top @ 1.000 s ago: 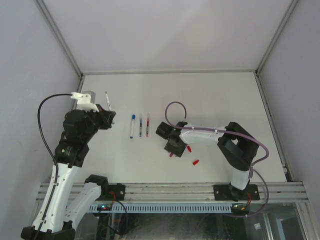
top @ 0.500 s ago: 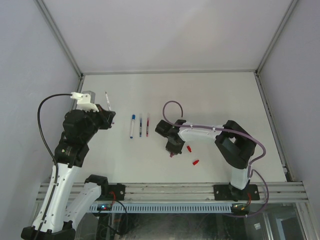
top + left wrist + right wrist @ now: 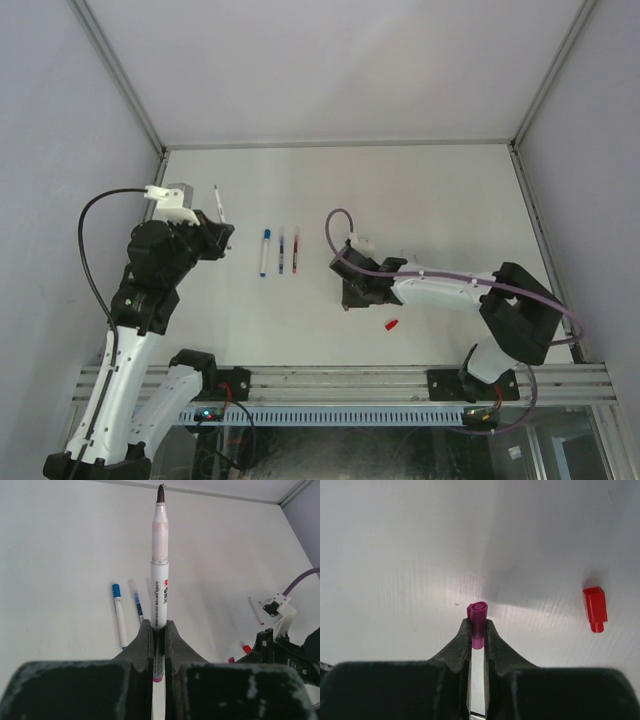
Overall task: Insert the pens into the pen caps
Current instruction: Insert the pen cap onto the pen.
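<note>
Toward the left of the table (image 3: 440,190), the left gripper (image 3: 159,629) is clamped on a magenta-ended pen (image 3: 160,565), its bare tip jutting far out and free for capping. Nearer the centre, the right gripper (image 3: 478,630) pinches a magenta cap (image 3: 478,612) low down. Its ringed end faces outward, seemingly the mouth, ready for that tip. Three loose pens (image 3: 281,252) lie between the arms, with a red cap (image 3: 595,607) to the right.

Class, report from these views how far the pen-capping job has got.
Done: the blue marker is capped. In hand: left tool grips an uncapped pen, right tool pinches the magenta cap, the two apart. Left: joining them, then the red cap.
</note>
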Controlling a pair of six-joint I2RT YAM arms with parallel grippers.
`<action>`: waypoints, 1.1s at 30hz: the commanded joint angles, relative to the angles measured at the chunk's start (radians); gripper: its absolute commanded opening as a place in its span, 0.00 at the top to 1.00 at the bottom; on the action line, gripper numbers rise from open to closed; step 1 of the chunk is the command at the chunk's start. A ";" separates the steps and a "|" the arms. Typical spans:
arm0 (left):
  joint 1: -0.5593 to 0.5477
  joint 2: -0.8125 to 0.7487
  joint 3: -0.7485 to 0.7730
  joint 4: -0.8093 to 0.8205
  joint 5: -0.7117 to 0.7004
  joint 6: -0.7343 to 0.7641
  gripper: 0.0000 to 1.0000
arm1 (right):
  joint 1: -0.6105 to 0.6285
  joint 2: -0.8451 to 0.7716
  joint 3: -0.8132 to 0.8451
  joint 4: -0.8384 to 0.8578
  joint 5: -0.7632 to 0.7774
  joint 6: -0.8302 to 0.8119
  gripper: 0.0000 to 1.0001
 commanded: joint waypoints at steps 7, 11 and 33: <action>0.005 0.024 -0.024 0.062 0.120 0.014 1.00 | -0.066 -0.241 -0.143 0.266 -0.135 -0.396 1.00; -0.042 0.016 -0.028 0.088 0.141 0.012 0.99 | -0.075 -0.358 -0.180 0.266 -0.006 -0.400 1.00; -0.781 0.094 -0.192 0.441 -0.251 -0.025 1.00 | -0.209 -1.056 -0.457 0.636 -0.164 -0.463 1.00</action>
